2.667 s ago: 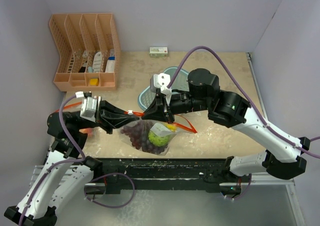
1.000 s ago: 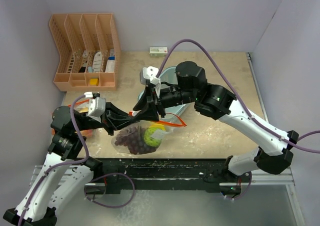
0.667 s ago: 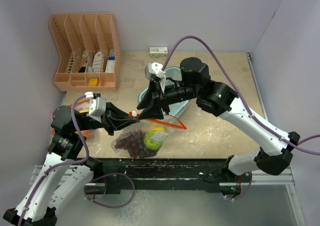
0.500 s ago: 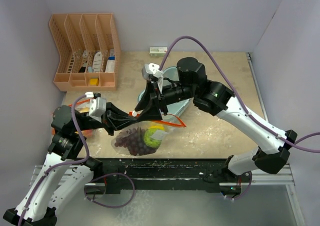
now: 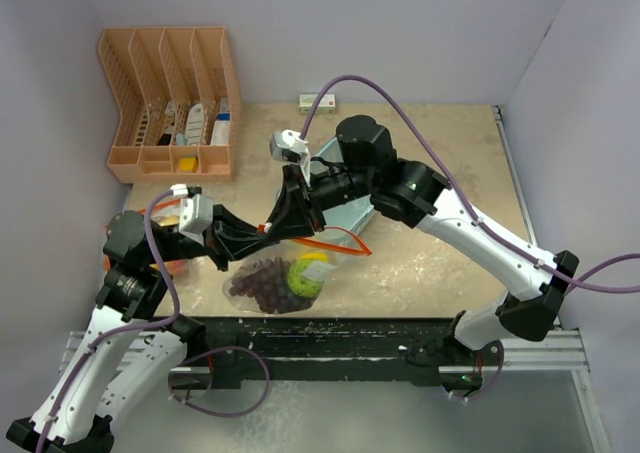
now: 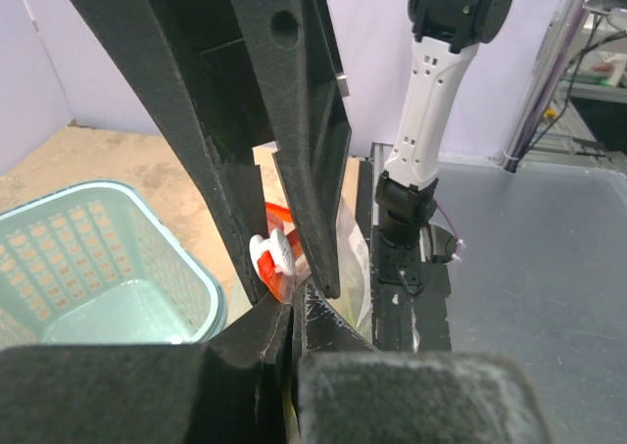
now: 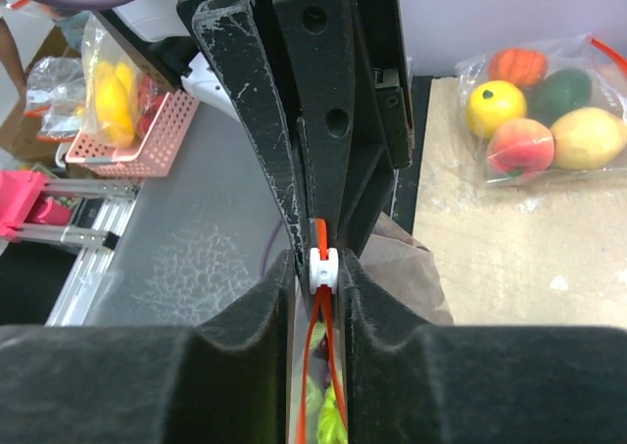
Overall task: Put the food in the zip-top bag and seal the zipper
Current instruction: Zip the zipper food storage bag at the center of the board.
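The zip-top bag [image 5: 275, 285] hangs between my grippers just above the table's front edge. It holds a dark red grape bunch [image 5: 258, 281] and a yellow-green round fruit [image 5: 305, 276]. The zipper [image 5: 340, 239] trails right from the grippers as an open loop. My left gripper [image 5: 256, 236] is shut on the bag's mouth edge at its left end [image 6: 294, 302]. My right gripper [image 5: 283, 225] is closing on the zipper's white slider [image 7: 324, 268], right next to the left fingertips. The slider also shows in the left wrist view [image 6: 274, 256].
A peach-coloured desk organizer [image 5: 170, 93] stands back left. A light blue mesh basket [image 5: 350, 211] lies under my right arm. A small white-green box [image 5: 318, 101] sits by the back wall. A second clear bag of fruit [image 7: 544, 111] lies at the table's left, under my left arm.
My right gripper has slid left along the zipper until it meets the left gripper. The bag has shifted a little left.
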Controlling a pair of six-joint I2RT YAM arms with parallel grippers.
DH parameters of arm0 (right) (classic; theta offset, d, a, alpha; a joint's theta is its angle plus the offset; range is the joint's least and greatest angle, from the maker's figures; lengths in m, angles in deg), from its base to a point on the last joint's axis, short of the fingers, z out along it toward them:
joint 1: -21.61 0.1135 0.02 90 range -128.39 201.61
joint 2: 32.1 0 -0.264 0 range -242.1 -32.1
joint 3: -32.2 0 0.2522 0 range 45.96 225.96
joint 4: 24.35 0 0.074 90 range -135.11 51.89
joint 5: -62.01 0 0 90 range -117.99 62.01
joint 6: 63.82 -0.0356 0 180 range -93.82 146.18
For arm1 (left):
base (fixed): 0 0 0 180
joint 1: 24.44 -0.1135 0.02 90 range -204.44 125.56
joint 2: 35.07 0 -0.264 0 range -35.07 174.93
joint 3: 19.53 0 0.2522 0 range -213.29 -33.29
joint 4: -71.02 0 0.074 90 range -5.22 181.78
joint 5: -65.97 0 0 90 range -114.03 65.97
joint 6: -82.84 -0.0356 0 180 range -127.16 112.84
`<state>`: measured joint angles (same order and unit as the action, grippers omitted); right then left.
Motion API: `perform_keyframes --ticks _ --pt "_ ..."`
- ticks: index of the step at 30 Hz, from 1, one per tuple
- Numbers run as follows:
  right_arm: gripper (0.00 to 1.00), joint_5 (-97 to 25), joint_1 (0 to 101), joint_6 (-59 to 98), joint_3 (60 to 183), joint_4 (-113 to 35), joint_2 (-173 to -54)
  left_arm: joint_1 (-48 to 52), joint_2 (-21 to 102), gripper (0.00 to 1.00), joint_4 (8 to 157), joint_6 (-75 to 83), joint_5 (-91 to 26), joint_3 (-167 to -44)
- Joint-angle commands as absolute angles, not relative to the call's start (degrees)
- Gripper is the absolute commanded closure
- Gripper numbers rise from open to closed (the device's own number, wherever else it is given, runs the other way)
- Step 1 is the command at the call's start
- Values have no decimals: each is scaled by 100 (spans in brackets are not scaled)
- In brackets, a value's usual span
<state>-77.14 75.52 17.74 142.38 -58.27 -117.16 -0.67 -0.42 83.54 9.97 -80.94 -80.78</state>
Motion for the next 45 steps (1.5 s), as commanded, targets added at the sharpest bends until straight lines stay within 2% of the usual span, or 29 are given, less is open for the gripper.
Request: perform_keyframes --ticks 1,2,3,12,23,30,45 --pt "85 -7946 7544 1669 14475 -5534 -11593 -53 -106 100 7959 893 -8052 -8372" --pt "95 -7976 7543 1657 14475 -5534 -11595 -55 -112 100 7967 893 -8044 -8374" --pt "100 -7998 7540 1639 14467 -5519 -11595 -54 -114 100 7968 888 -8046 -8373" --pt "100 -7786 7497 1706 14369 -5677 -11450 -53 -105 100 8050 824 -7953 -8457" --pt "100 -7436 7037 1883 13513 -6012 -10674 -54 -165 100 8860 168 -7458 -9147" --pt "100 -7056 6917 1987 13229 -6197 -10344 -54 -180 100 8829 204 -7541 -9199" --pt "100 -6762 6824 2161 12872 -6601 -10373 -57 -212 100 8746 191 -6805 -9385"
